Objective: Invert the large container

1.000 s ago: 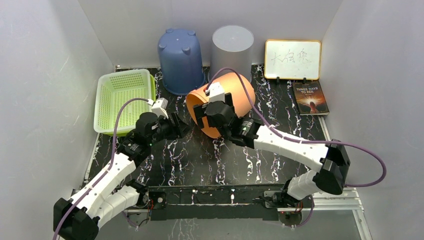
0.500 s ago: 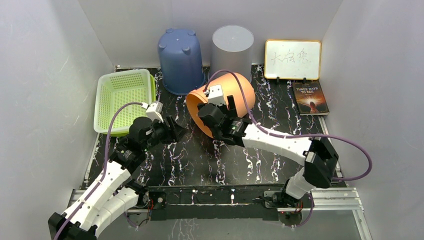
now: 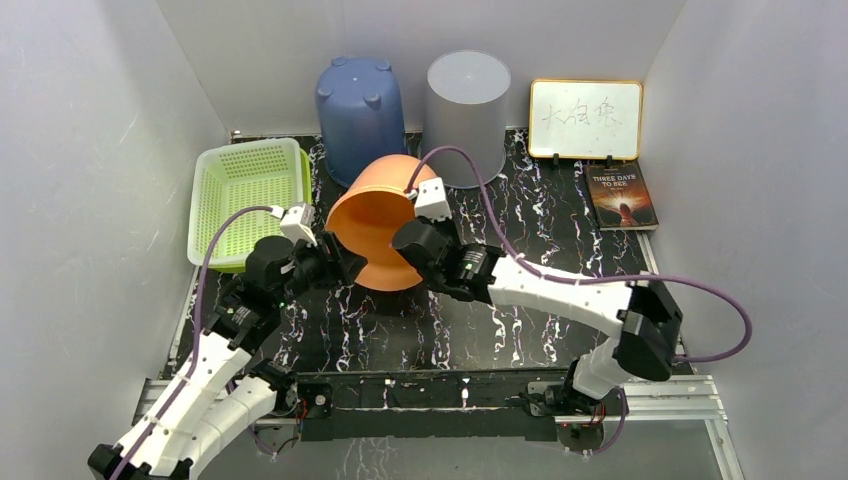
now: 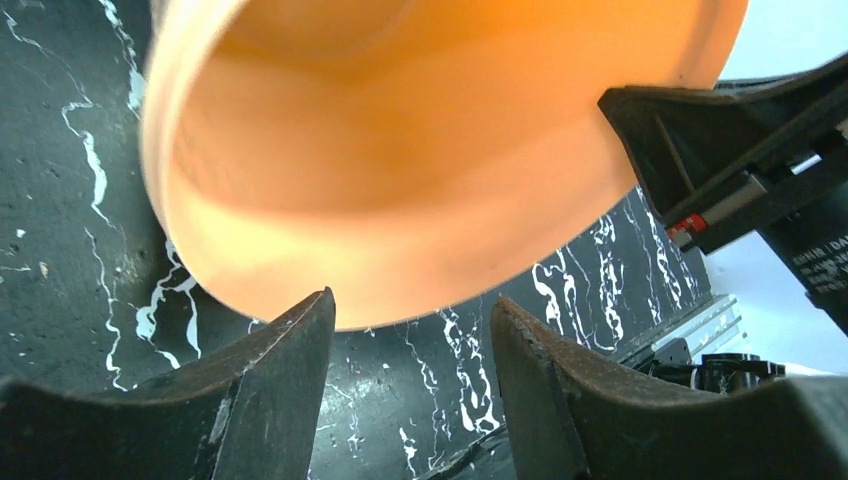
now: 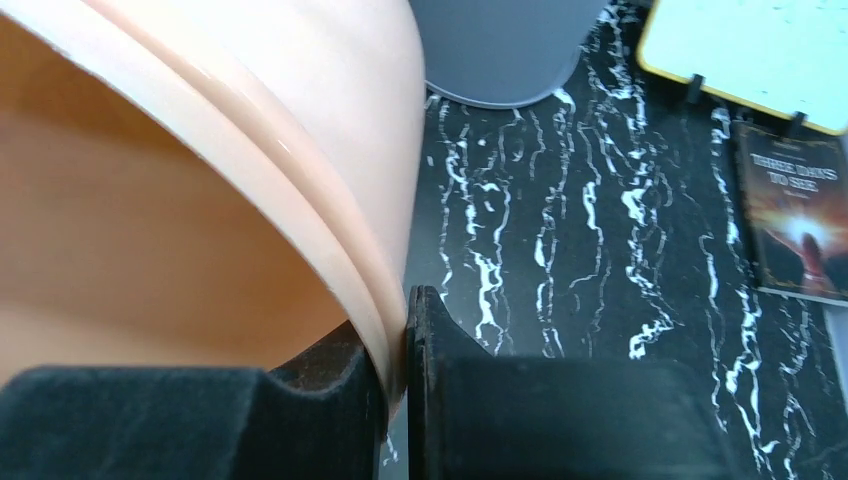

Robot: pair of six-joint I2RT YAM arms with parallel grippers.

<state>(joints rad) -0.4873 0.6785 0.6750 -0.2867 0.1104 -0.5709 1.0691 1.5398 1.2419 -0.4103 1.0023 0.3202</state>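
Orange container (image 3: 375, 225), tipped mouth-left near the centre of the table (image 3: 560, 230), its rim newly clamped by the right gripper (image 5: 405, 330), whose jaws had stood wide a second before; the left gripper (image 4: 410, 300) waited half-open, empty. Inversion appeared underway.

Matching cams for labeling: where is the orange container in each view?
Top external: orange container at centre, tilted, mouth toward lower left.
Left wrist: fills the upper frame, mouth facing the camera.
Right wrist: left half, rim pinched by the right gripper.
Shared landmark: black marbled table, in all three.
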